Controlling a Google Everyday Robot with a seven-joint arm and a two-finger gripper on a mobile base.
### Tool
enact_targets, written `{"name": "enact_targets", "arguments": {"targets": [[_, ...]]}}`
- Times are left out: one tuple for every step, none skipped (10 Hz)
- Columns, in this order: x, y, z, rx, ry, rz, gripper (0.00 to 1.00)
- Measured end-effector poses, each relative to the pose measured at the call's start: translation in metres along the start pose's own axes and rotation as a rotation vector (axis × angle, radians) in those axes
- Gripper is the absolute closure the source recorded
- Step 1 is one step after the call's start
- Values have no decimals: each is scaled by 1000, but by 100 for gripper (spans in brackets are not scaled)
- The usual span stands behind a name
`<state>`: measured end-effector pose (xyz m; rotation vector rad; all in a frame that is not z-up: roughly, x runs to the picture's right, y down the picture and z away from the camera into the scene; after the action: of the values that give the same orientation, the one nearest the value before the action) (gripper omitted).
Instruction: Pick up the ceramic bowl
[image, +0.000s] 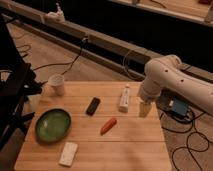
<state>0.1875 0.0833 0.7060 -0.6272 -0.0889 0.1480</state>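
The ceramic bowl is a wide, shallow green dish with a darker rim. It sits on the left part of the wooden table. My white arm comes in from the right and bends down over the table's right edge. The gripper hangs there, pale, well above the table top, far to the right of the bowl. Nothing shows in it.
A small white cup stands at the table's back left. A black object, a white bottle and an orange carrot-like item lie in the middle. A white block lies near the front. Cables and a blue box lie on the floor at right.
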Motion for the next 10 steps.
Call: {"name": "enact_targets", "arguments": {"targets": [[-9,-2,2,8,-23,-26,28],[-23,-5,4,19,-37,-70,28],[-37,-7,7,26,-49,-117,28],[-52,-7,10,33,-68,-159,28],[-69,-3,16,31,-98,-196,28],[-98,3,24,20,-146,-250,28],[-118,10,28,8,-182,-289,28],[-143,21,36,-12,-222,-341,28],[-167,33,43,-34,-258,-401,28],[-192,47,50,-57,-290,-463,28]]}}
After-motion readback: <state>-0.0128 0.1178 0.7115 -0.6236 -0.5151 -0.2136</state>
